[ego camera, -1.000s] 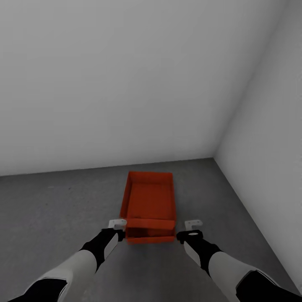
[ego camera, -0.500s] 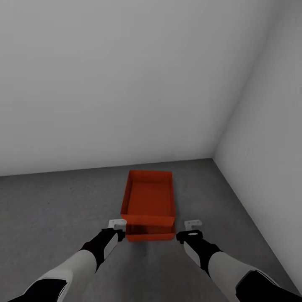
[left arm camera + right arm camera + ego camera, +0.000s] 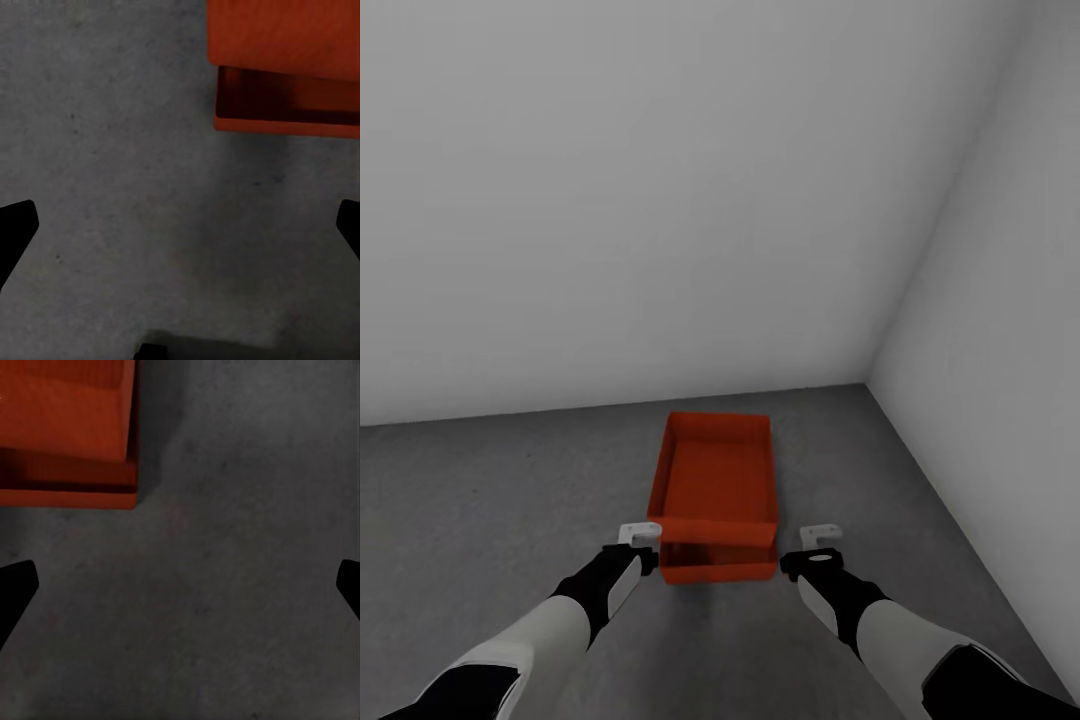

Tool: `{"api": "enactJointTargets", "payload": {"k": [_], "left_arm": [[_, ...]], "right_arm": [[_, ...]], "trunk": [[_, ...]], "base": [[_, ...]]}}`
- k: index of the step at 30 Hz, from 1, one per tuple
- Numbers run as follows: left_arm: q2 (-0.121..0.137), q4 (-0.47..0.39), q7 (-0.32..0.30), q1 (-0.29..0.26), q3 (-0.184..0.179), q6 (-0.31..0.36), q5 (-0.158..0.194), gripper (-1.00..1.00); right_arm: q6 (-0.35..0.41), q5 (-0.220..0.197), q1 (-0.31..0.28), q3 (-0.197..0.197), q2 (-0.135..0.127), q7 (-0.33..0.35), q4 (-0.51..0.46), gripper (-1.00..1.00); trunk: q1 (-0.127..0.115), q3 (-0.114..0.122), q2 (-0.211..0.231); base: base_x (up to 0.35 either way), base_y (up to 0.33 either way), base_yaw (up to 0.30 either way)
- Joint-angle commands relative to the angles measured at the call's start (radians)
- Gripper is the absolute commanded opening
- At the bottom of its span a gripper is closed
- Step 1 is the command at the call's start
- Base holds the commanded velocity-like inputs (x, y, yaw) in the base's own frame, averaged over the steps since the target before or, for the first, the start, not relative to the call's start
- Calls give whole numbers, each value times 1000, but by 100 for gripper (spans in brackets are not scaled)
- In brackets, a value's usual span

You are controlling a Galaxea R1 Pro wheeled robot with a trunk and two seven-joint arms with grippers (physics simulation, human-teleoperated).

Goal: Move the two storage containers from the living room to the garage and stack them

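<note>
Two orange-red storage containers sit stacked on the dark grey garage floor [image 3: 480, 500] near the room's corner. The upper container [image 3: 715, 480] lies offset away from me, so the near end of the lower container [image 3: 718, 562] shows beneath it. My left gripper [image 3: 640, 535] hovers open just left of the stack's near end, and my right gripper [image 3: 820, 537] hovers open to its right. Neither touches a box. In the left wrist view the stack's corner [image 3: 285, 75] lies beyond the spread fingers [image 3: 15, 225]. The right wrist view shows the other corner [image 3: 67, 427].
A plain pale grey back wall [image 3: 660, 200] meets a right wall [image 3: 1010, 350] in a corner just beyond the stack. Bare floor stretches to the left and toward me.
The upper container has stayed offset on the lower one. Both arms have stayed where they were, grippers open.
</note>
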Motion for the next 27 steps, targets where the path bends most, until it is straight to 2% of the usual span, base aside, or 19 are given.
{"api": "enactJointTargets", "payload": {"k": [1, 21, 24, 27], "left_arm": [[0, -2, 5, 0, -1, 4, 9, 100], [2, 0, -2, 0, 0, 4, 11, 100], [15, 3, -7, 0, 0, 4, 16, 100], [40, 7, -11, 0, 0, 4, 20, 100]], "right_arm": [[7, -6, 0, 8, -1, -6, -2, 100], [7, -5, 0, 9, -1, -6, 5, 100], [7, -4, 1, 10, -1, -3, 10, 100], [7, -5, 4, 10, 0, 0, 14, 100]], "trunk": [[0, 1, 0], [0, 24, 0], [0, 24, 0], [0, 24, 0]], "base": [[0, 0, 0], [0, 0, 0], [0, 0, 0], [0, 0, 0]]}}
